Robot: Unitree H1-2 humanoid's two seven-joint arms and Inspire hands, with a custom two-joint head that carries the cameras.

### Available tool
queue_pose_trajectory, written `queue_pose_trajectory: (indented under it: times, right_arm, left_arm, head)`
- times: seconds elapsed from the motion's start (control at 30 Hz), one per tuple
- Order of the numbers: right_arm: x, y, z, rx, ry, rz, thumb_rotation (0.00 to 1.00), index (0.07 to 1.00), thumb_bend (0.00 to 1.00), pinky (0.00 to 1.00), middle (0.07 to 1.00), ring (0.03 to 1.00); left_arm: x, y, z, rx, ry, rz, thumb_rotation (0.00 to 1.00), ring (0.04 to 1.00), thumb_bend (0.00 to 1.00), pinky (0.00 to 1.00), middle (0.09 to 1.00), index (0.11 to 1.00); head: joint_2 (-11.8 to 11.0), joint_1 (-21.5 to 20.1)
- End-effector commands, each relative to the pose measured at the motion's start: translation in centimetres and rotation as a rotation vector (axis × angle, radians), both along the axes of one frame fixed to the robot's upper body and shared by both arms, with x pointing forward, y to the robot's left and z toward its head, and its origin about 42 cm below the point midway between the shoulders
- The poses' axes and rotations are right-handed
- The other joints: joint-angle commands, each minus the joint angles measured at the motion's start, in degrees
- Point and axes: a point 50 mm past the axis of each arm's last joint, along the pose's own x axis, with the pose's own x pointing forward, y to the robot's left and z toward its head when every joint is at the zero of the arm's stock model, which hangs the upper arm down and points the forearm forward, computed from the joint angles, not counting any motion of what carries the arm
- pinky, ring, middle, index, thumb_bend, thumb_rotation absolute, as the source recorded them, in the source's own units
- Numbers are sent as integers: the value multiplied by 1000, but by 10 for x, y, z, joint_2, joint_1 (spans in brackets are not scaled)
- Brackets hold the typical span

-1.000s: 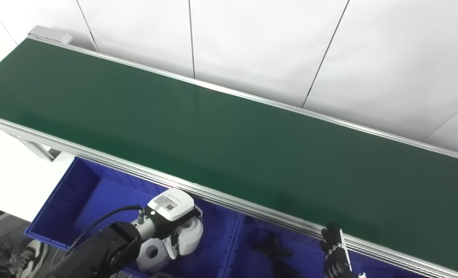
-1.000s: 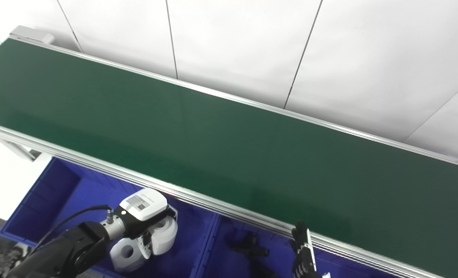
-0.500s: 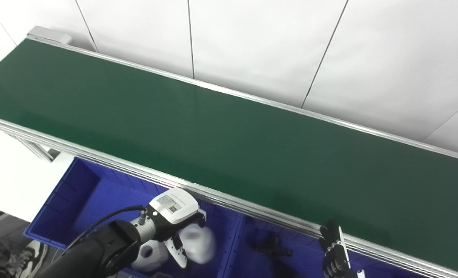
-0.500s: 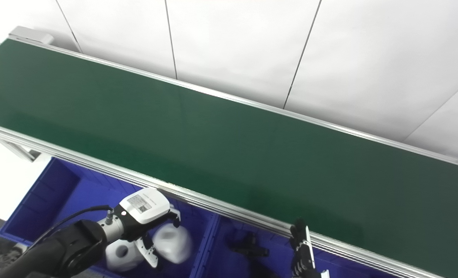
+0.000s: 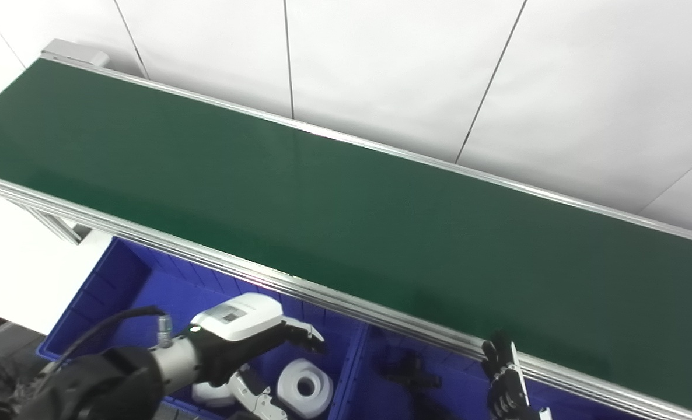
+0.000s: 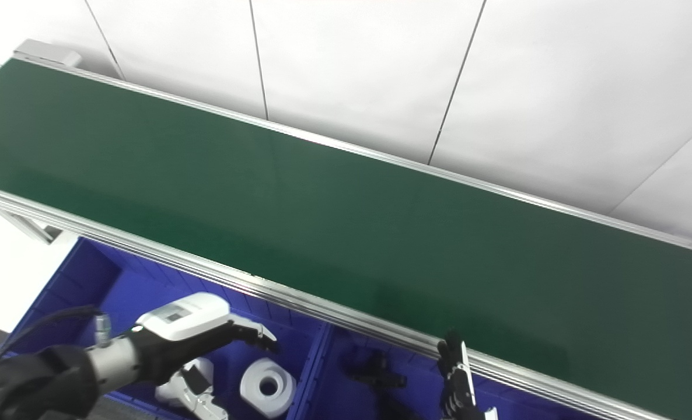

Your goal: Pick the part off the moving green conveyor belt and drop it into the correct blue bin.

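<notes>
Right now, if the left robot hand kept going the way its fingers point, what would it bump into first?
The left robot hand points right and slightly toward the belt. It would probably meet the blue bin's dividing wall first, passing above the white part; depth is hard to judge.

The right hand (image 5: 506, 385) is cut off by the bottom edge; the black parts (image 5: 407, 373) beside it are indistinct.

One green conveyor belt (image 5: 346, 198), two blue bins (image 5: 118, 291), two white parts (image 5: 305, 380), at least two black parts (image 5: 407, 373).
</notes>
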Motion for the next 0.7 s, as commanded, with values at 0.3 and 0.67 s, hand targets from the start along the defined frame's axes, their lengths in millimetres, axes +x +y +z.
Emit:
queue_pose_trajectory:
  times: [0.3,0.67]
  right_arm:
    - [7,25,12,-17,-20,-5,1000,1000,862,987,995,971]
    - [7,72,18,24,-57,-114,985,1000,823,1000,1000,1000]
  left_arm:
    - [-1,-28,18,-1227,169,470,868,881,844,903,936,957]
    - [-10,-12,-69,-581,-396,460,620,1000,741,1000,1000,1000]
  head:
    - [14,-171]
    - [13,-309]
